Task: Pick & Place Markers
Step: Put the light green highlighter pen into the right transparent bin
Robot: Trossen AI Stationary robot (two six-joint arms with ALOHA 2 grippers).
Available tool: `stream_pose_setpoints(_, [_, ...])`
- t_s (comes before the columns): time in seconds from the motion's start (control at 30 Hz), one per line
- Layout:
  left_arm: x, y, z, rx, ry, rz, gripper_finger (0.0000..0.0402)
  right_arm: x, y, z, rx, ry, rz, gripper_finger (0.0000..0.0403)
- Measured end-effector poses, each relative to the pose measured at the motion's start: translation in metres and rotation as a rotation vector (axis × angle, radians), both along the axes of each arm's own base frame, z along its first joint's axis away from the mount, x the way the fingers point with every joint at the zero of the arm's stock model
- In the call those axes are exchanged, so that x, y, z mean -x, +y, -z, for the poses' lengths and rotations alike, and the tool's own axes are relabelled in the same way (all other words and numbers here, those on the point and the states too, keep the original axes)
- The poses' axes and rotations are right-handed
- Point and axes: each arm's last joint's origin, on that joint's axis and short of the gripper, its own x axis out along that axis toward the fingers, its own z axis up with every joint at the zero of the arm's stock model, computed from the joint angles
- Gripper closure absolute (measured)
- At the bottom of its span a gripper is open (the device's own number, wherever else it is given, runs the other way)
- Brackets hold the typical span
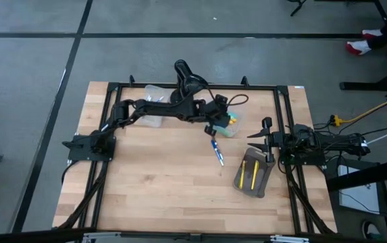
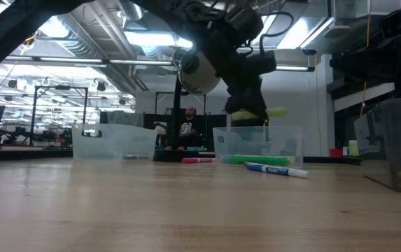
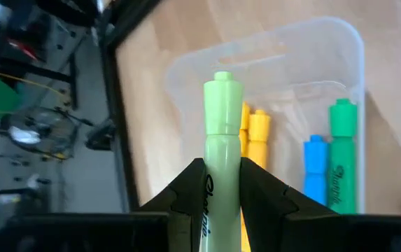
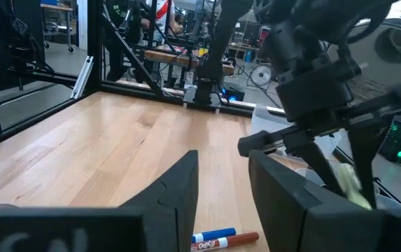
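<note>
My left gripper (image 3: 221,185) is shut on a light green marker (image 3: 221,126) and hangs over a clear bin (image 1: 231,125) near the table's far middle. The bin (image 3: 340,56) holds yellow (image 3: 257,136), blue (image 3: 315,168) and green (image 3: 340,150) markers. In the low view the held marker (image 2: 266,112) is above the bin (image 2: 256,143). A blue marker (image 1: 217,152) lies on the table near the bin. My right gripper (image 4: 221,189) is open and waits at the right, above a grey bin (image 1: 254,173) that has yellow markers lying in it. My left gripper pinches the light green marker's barrel (image 3: 222,171) between its two fingers, coming from above. The capped end (image 3: 222,87) sticks out past the fingertips. The marker is lifted clear and lies about level above the bin's open top.
A second clear container (image 1: 154,101) stands at the far edge. Red and blue (image 2: 277,169) markers lie on the table by the bin. Bare wood stretches along the near half (image 1: 159,196).
</note>
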Motion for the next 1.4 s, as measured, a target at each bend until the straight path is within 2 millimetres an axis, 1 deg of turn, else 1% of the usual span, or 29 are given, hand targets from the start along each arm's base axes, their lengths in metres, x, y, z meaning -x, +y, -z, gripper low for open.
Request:
stream_pose_setpoints(0.13, [0.002,0.004,0.002,0.075,0.001,-0.012,0.0334,0.000,0.000,0.000,0.000,0.000,0.000,0.0276])
stream_pose_setpoints(0.37, [0.003,0.008,0.004,0.152,-0.018,-0.014,0.0334,0.000,0.000,0.000,0.000,0.000,0.000,0.0276])
stream_pose_setpoints(0.73, [-0.002,0.005,0.032,0.170,0.048,-0.015,0.0334,0.000,0.000,0.000,0.000,0.000,0.000,0.0276])
stream_pose_setpoints(1.1, [-0.002,0.005,0.032,0.159,0.053,-0.027,0.0331,0.000,0.000,0.000,0.000,0.000,0.000,0.0276])
stream_pose_setpoints(1.4, [-0.003,0.006,0.030,0.137,0.035,-0.042,0.0298,0.000,0.000,0.000,0.000,0.000,0.000,0.0276])
